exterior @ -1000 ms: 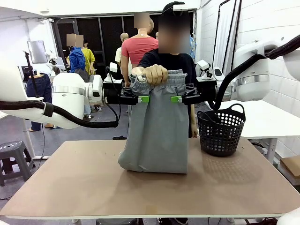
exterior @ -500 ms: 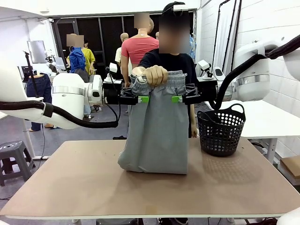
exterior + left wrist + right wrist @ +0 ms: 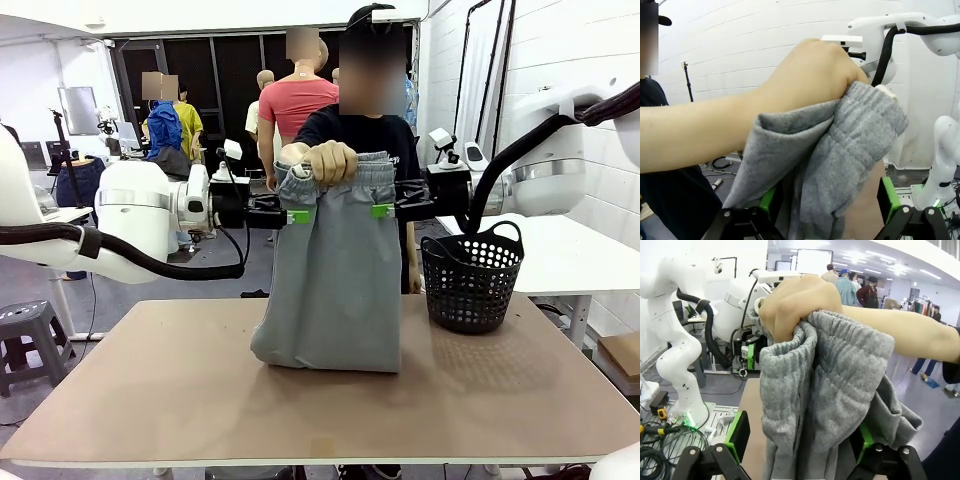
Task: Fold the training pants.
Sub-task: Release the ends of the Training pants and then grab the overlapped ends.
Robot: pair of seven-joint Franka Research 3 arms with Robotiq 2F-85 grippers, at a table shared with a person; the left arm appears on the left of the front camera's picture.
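Grey sweatpants hang from the person's fist, which bunches the waistband, and their lower end rests crumpled on the surface. You have your left hand and right hand spread wide, one at each side edge just below the waistband, with cloth between the fingers.
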